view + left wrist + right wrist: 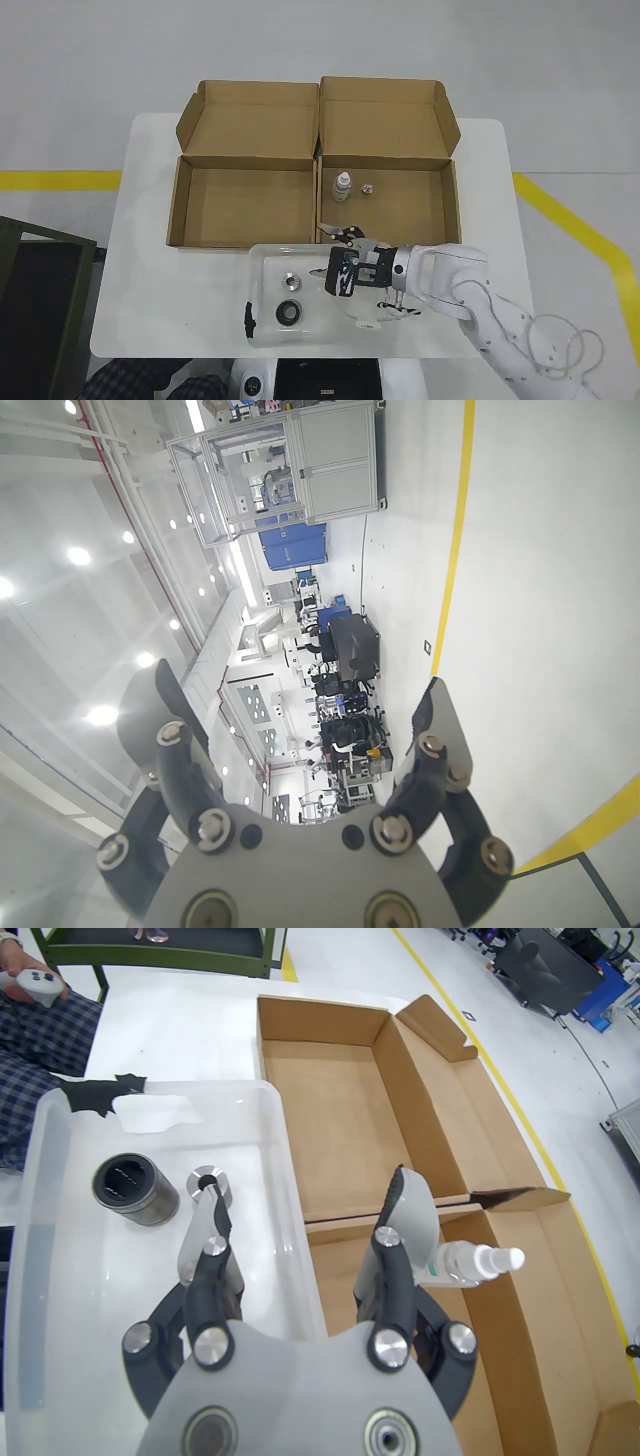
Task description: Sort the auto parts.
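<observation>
Table: a white table (150, 250) carried two open cardboard boxes side by side, with a clear plastic bin (300, 247) nearer the robot.
Bin: it held two metal parts standing near each other without touching, a dark cylindrical bearing (135, 1190) and a smaller silver bushing (289, 280).
Left box: the left box (240, 200) sat with its lid folded back, touching the box beside it.
Right box: the right box (400, 205) held a small white spray bottle (465, 1263) standing upright near the wall shared with the left box. A tiny part (367, 187) lay just beside it.
Right gripper: the right gripper (305, 1183) hovered across the bin's wall nearest the boxes, fingers spread wide and holding nothing. One fingertip was just beside the silver bushing; the other was above the seam between the two boxes.
Left gripper: the left gripper (300, 677) was spread wide and held nothing, pointing out at the workshop floor.
</observation>
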